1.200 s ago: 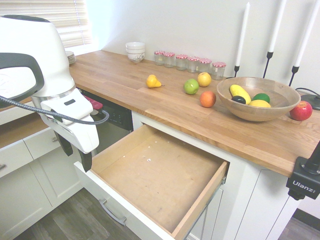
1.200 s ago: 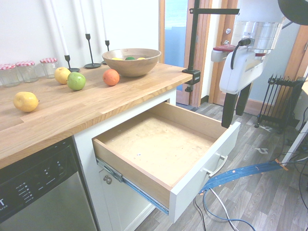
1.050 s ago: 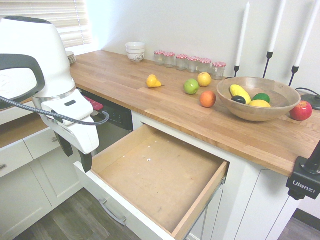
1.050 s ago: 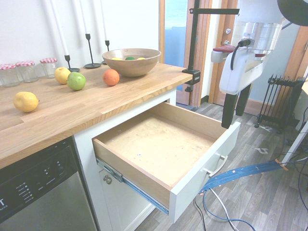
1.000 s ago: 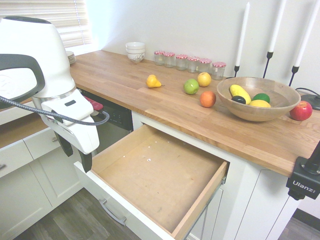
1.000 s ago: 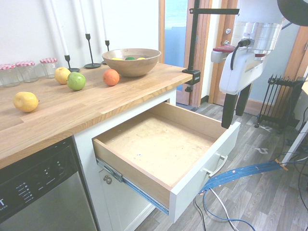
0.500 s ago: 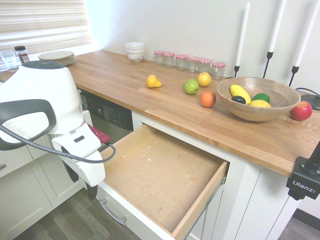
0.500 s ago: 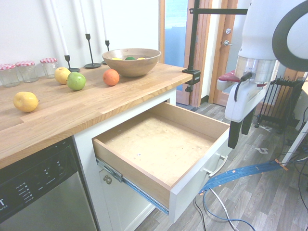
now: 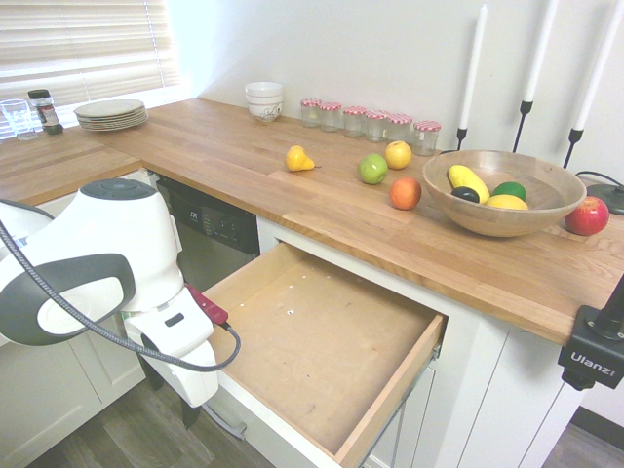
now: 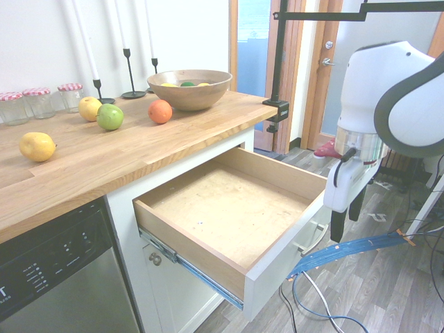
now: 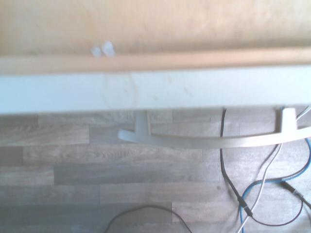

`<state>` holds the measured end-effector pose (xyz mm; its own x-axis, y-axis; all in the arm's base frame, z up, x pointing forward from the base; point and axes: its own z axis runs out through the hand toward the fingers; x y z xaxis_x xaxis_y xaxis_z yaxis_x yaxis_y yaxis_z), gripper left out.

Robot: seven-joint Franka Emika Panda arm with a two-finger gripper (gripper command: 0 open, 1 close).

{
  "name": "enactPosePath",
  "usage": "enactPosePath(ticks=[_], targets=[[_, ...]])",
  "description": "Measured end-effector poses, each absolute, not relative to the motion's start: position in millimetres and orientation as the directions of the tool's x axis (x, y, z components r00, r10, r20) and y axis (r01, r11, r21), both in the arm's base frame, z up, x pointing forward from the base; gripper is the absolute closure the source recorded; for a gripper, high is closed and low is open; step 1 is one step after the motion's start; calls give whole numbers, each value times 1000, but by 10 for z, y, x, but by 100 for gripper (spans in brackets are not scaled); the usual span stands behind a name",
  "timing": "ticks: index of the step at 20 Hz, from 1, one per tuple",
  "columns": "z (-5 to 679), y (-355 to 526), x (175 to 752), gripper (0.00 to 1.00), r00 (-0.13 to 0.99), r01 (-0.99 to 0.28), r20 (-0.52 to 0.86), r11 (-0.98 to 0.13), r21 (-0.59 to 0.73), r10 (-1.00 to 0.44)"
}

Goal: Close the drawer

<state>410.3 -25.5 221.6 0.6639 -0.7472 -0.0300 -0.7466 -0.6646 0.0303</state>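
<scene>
Plywood-bottomed, the drawer [image 10: 229, 208] juts from beneath the butcher-block countertop [image 10: 139, 152]. Outside its front, the gripper [image 10: 349, 223] hangs with fingers wide apart, holding nothing, probably placed there to push the panel inward. Its fingertips point down near the bar handle [image 10: 314, 239], which pushing wouldn't require gripping.

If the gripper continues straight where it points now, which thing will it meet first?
Probably the gray plank floor: the gripper points down, seemingly just outside the drawer's bar handle, though depth is unclear.
</scene>
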Motion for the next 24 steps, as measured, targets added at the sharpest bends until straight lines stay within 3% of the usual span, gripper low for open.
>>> enactPosePath(ticks=[15,16,24], targets=[[1176,-370,4086,0,665,-738,-86,-670,80,-742],[1142,-379,4090,100,664,-738,-89,-670,79,-742],[984,-397,4102,100,676,-730,-85,-681,62,-732]])
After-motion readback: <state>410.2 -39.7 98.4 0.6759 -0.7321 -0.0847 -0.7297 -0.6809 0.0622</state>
